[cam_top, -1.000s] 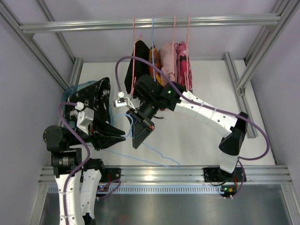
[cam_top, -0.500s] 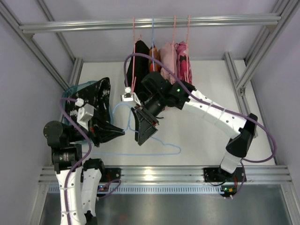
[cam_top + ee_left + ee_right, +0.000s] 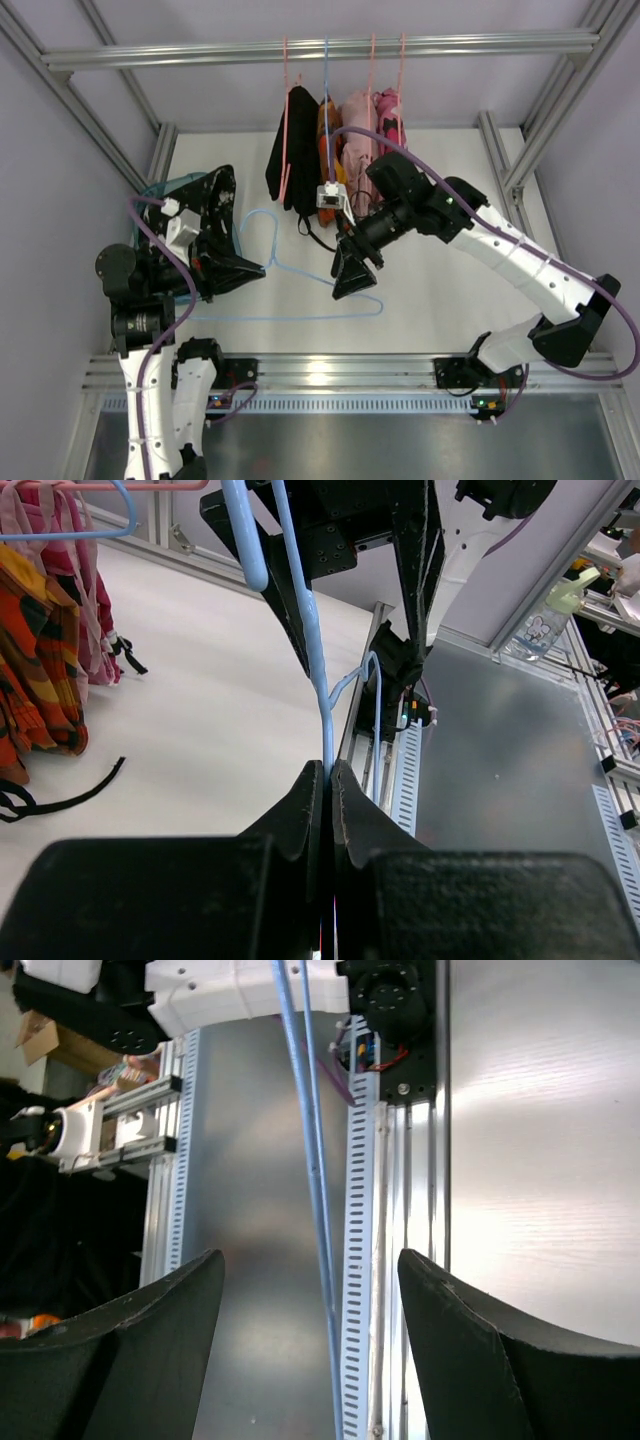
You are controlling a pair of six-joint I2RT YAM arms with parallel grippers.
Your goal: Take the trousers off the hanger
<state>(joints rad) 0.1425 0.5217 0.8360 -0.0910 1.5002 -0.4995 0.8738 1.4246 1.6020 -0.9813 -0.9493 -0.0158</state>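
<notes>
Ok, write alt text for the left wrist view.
The left hand is shut on the wire of a light blue hanger, which runs up the frame. At left, an orange plaid garment and pink garments hang over a white table.

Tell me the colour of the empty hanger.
The hanger is light blue, clearest in the left wrist view.

Left hand (image 3: 328, 772) pinched closed, arm folded low, right hand (image 3: 310, 1265) spread wide, arm extended forward
</notes>
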